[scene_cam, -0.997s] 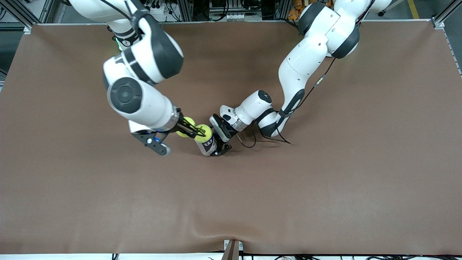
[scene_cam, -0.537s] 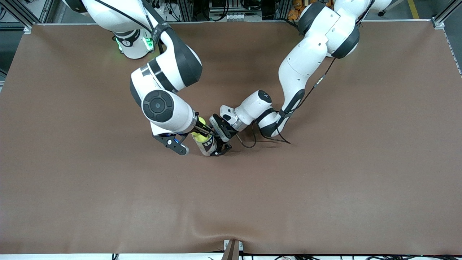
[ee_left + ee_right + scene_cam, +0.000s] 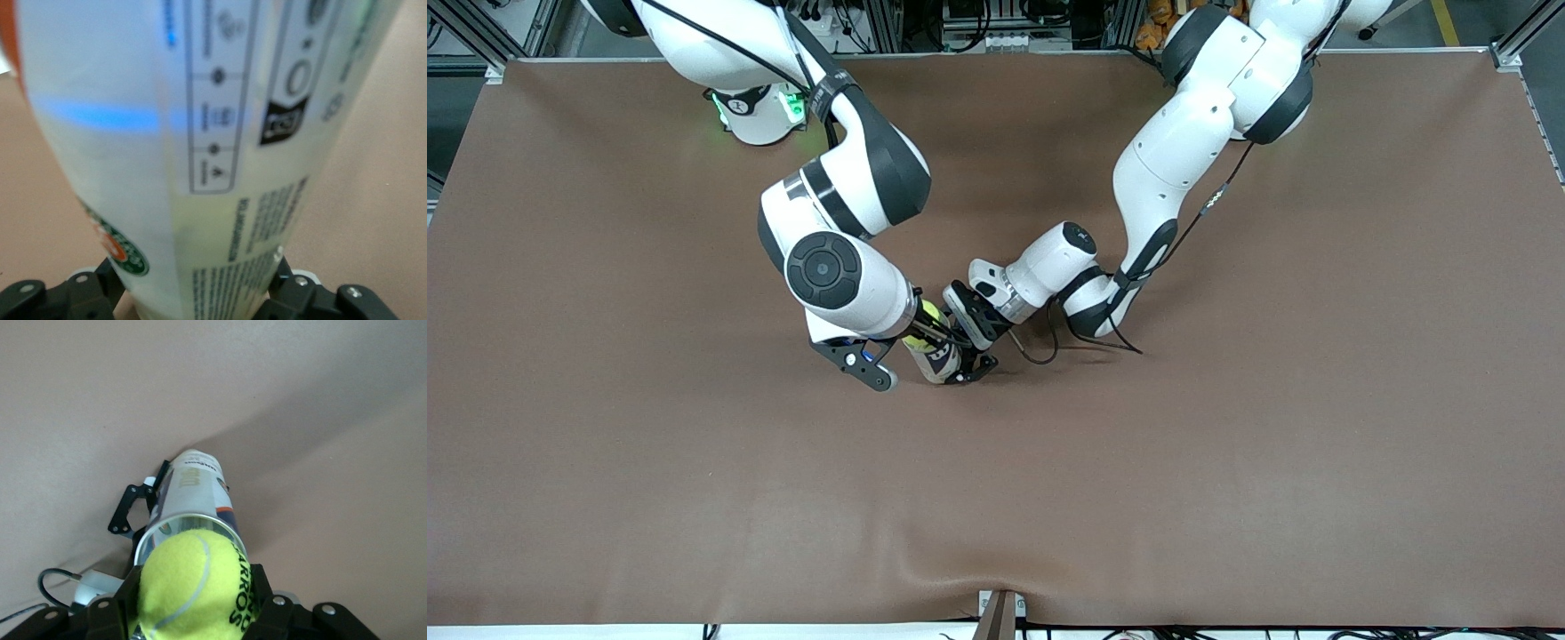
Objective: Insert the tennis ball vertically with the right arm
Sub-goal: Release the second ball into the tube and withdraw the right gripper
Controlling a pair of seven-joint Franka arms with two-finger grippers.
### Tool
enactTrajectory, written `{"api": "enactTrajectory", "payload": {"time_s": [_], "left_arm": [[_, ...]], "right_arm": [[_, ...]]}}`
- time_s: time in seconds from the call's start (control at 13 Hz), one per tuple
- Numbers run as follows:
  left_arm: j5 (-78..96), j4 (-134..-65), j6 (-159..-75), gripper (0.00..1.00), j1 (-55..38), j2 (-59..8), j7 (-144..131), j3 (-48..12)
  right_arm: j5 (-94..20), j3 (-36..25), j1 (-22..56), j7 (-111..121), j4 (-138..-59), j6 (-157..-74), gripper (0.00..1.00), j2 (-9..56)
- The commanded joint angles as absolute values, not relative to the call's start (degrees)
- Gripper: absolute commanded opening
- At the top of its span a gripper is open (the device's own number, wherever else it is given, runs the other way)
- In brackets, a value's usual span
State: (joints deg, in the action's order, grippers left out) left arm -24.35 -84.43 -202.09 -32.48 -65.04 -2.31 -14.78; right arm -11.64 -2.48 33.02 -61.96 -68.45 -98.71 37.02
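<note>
Tennis ball [image 3: 193, 583]: yellow-green with black lettering, clamped between the fingers of the right gripper [image 3: 193, 613], right over the open mouth of the can [image 3: 193, 500]; in the front view only a sliver of it [image 3: 930, 313] shows past the right arm's wrist.
Can: clear tube with a printed label, standing near the middle of the table, leaning a little; seen close up [image 3: 200, 147] from the left wrist, where the print is blurred.
Left gripper [image 3: 971, 356]: low at the table, its fingers closed around the lower part of the can, one on each side.
Right arm [image 3: 836, 267]: white with black joints, reaching in from its base; its wrist covers most of the ball and the can's mouth from the front camera.
Left arm [image 3: 1183, 151]: white, bent down to the can, a black cable [image 3: 1049, 347] looping on the cloth beside it.
Table [image 3: 1227, 462]: covered in brown cloth, slightly puckered at the edge nearest the front camera.
Room: metal frame posts and cabling along the arms' edge of the table, cut off by the frame.
Hard to tell: whether the ball already touches the can's rim.
</note>
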Motion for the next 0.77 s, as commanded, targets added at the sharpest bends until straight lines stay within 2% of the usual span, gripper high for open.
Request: {"api": "enactTrajectory", "payload": {"time_s": [0.0,0.08,0.15,0.69], "left_arm": [[-23.64,-83.85,-202.59,0.84,-32.7,-65.83,-2.46,-14.5],[-23.64,-83.85,-202.59,0.84,-32.7,-65.74,-2.46,-14.5],[-23.73,-83.85,-202.59,0.84,-32.7,-65.74,-2.46,-14.5],[-23.82,-83.94,-202.59,0.84,-32.61,-65.74,-2.46,-14.5]], "right_arm": [[-11.34,-3.16,33.93,-63.37,-68.12,-99.49,0.0,37.79],[-11.16,-3.16,33.84,-63.37,-68.12,-99.49,0.38,37.88],[-10.9,-3.25,34.01,-63.54,-68.12,-99.58,0.99,37.88],[-9.76,-3.34,33.66,-64.43,-67.68,-98.71,1.0,36.75]]}}
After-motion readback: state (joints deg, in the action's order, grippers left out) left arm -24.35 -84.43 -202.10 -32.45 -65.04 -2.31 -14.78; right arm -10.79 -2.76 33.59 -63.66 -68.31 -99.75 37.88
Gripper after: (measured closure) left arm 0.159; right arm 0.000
